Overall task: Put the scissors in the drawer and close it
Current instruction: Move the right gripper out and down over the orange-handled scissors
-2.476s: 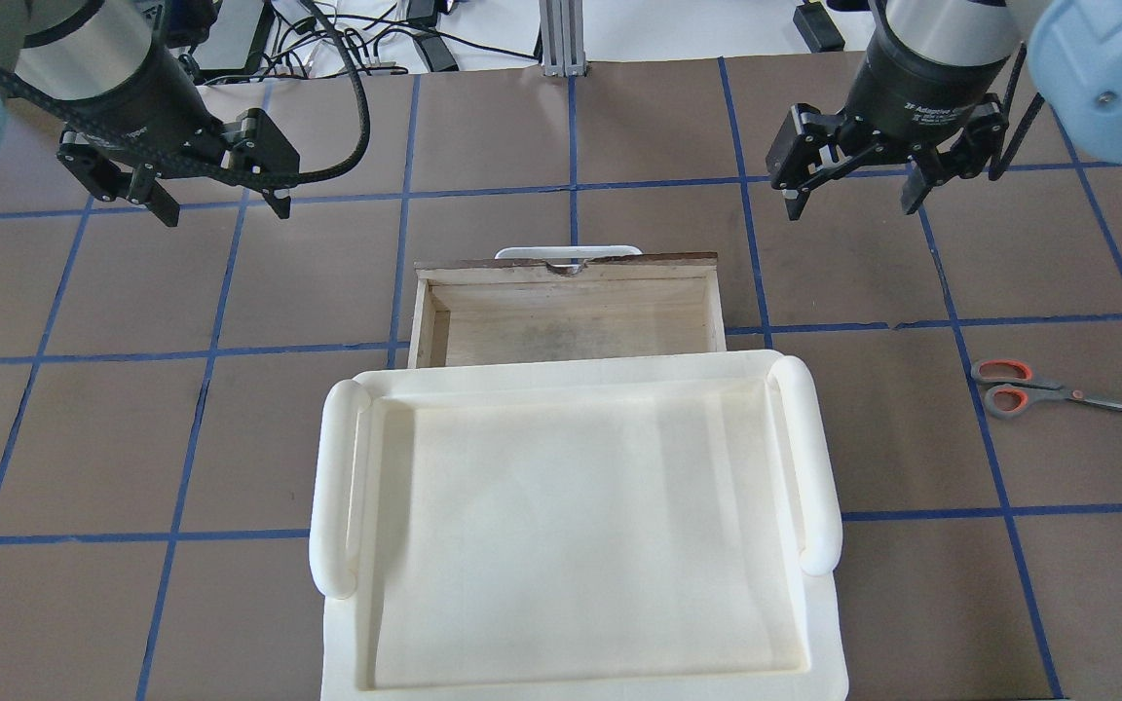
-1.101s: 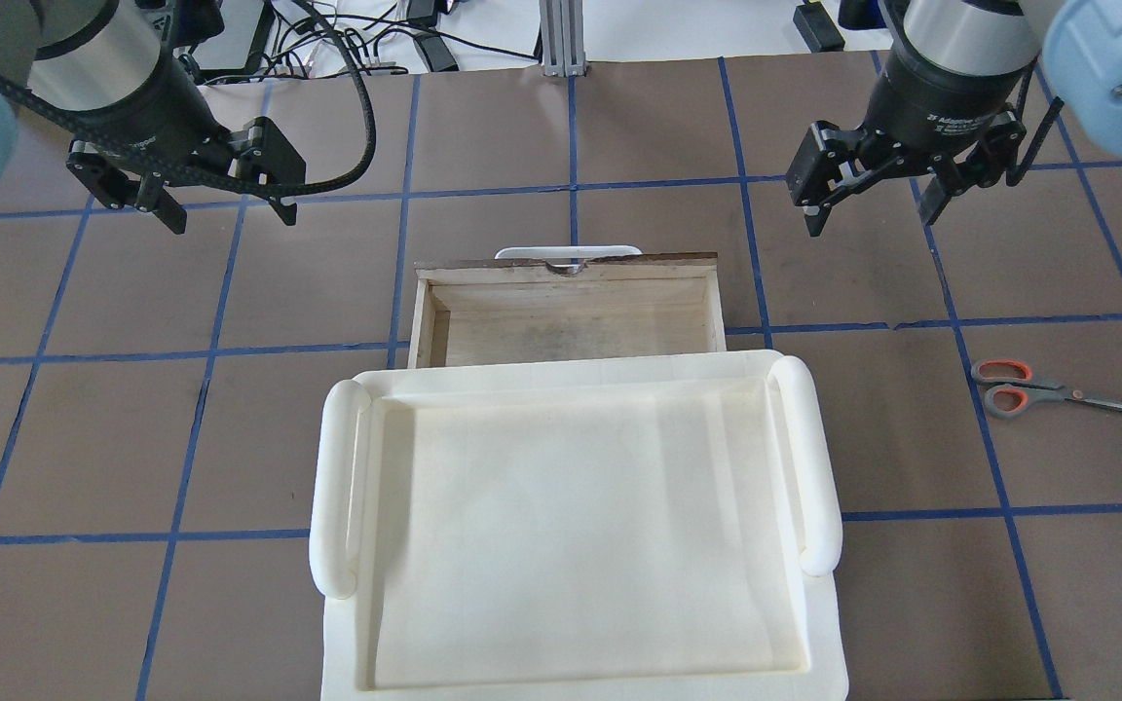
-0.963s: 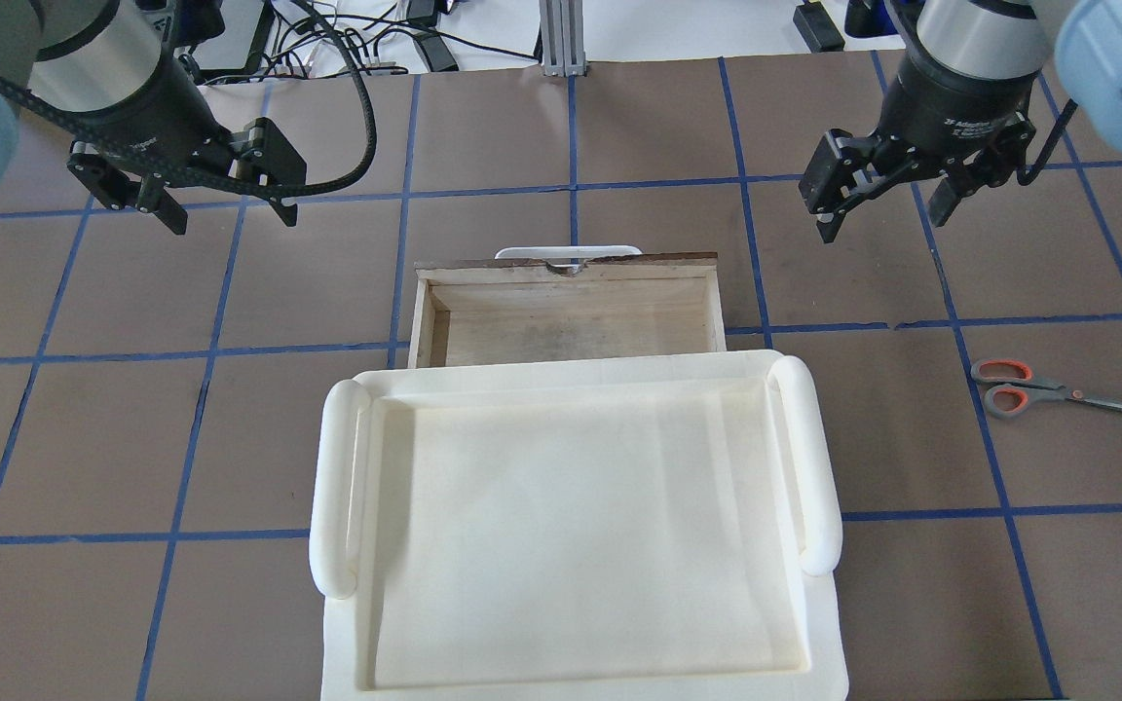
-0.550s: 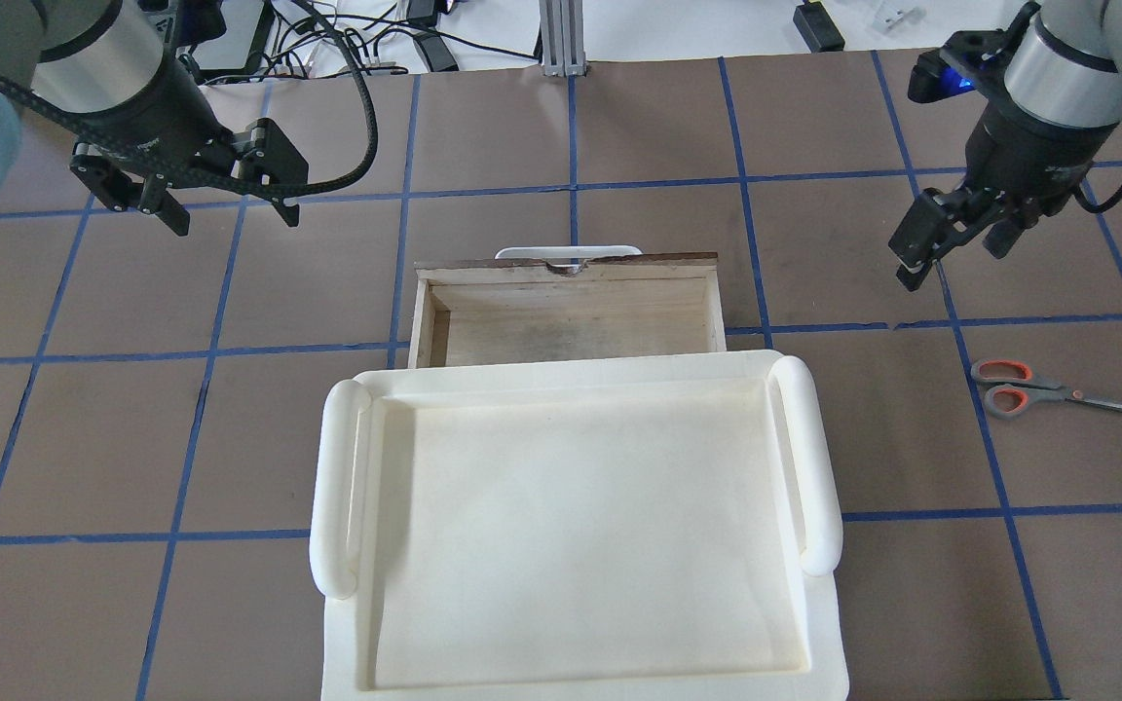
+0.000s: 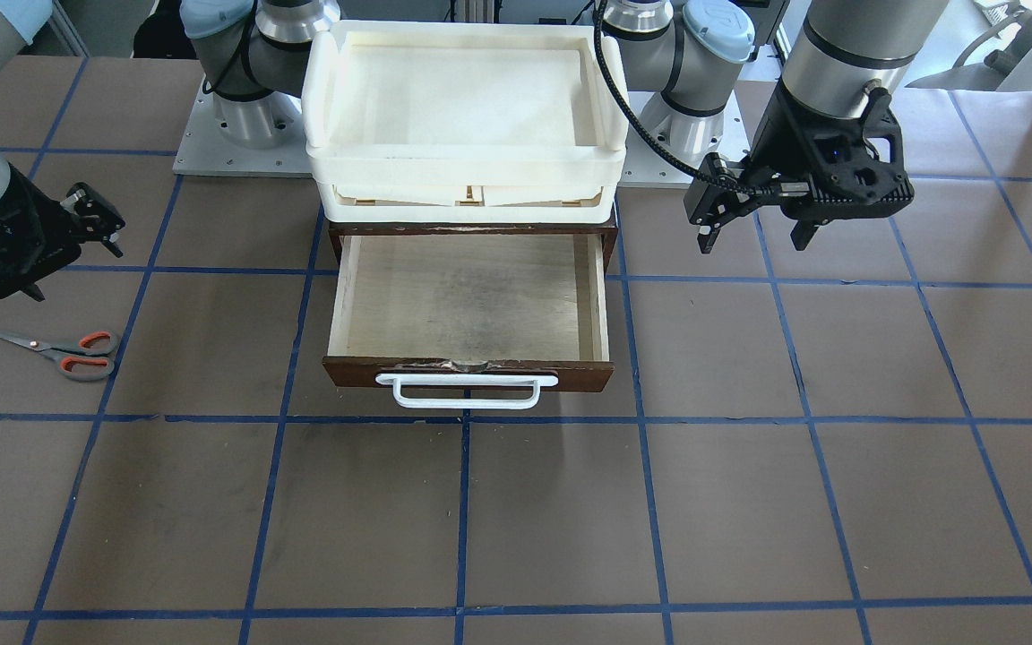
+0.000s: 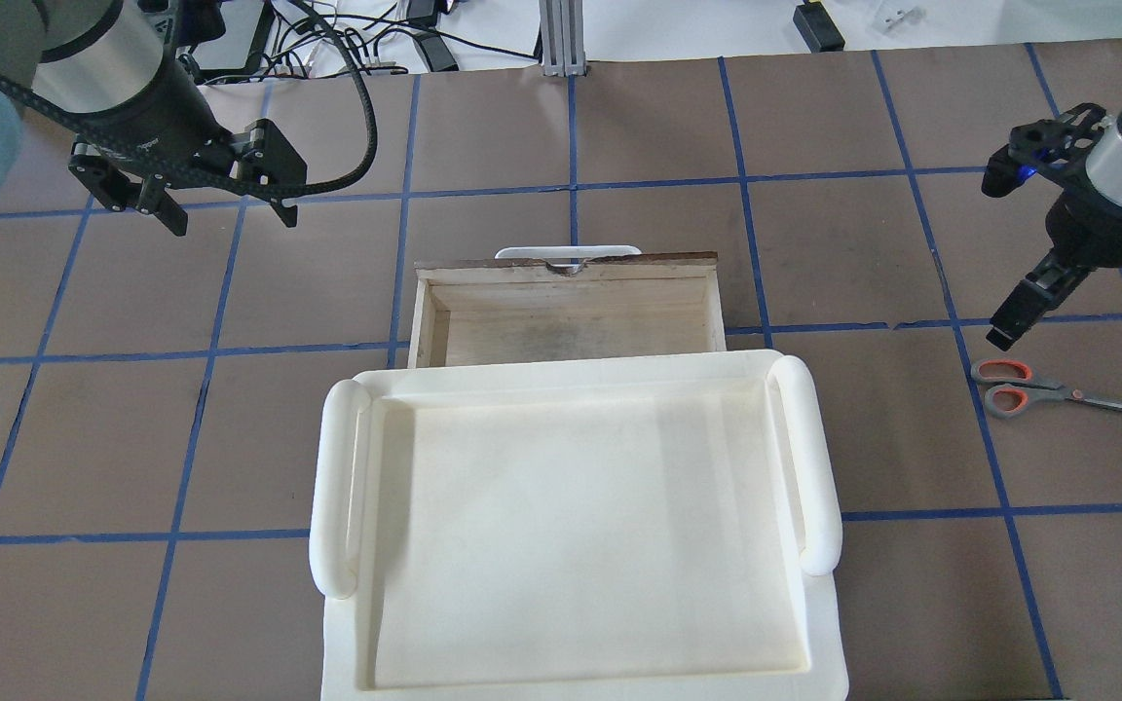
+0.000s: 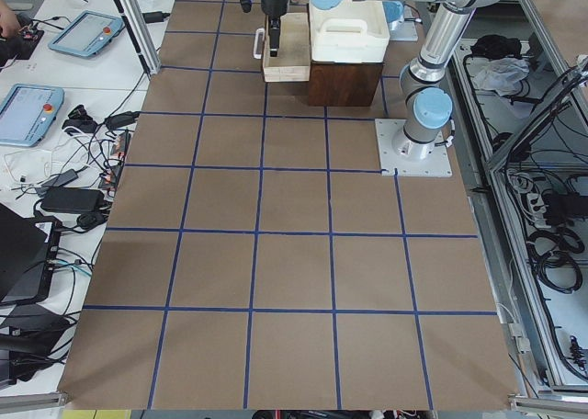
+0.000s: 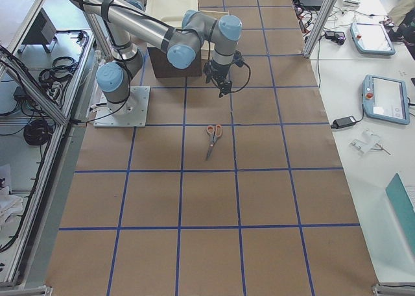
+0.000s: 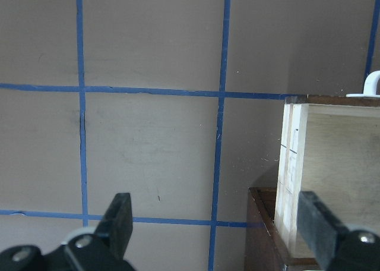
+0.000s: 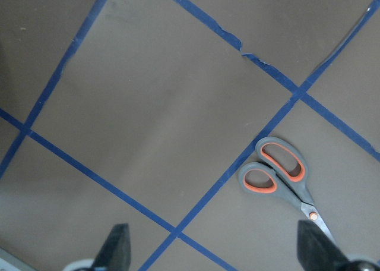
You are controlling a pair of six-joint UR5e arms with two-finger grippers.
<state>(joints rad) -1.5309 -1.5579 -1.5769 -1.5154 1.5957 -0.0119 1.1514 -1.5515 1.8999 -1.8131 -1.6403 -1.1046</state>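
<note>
Swinging outward and down from its earlier post beyond the drawer (image 6: pixel 580 326), the right gripper (image 6: pixel 1007 329) now hangs near the scissors (image 6: pixel 1058 392), while the left arm has kept its place.

At far left of the overhead view, the left gripper (image 6: pixel 230 219), black and angular, hovers over the matte brown table (image 6: pixel 113 438) with its jaws spread wide. A ribbed black cable (image 6: pixel 361 107) loops behind it. Blue tape (image 6: pixel 571 190) rules the tabletop into squares.

At centre, the drawer stands pulled out and empty. Its pale plywood floor is scuffed grey, and its dark brown front carries a white bar handle (image 6: pixel 568 251). Stacked above it sits a smooth cream-white plastic tray (image 6: pixel 576 375) with rounded, tubular side grips.

At right, the right gripper points down with its jaws parted, as the wrist view shows. It hangs just beyond the handle loops and clear of them. The scissors lie flat on the table, well to the right of the drawer. Their silver blades are shut and point away from it, and the grey loops are lined orange-red.
</note>
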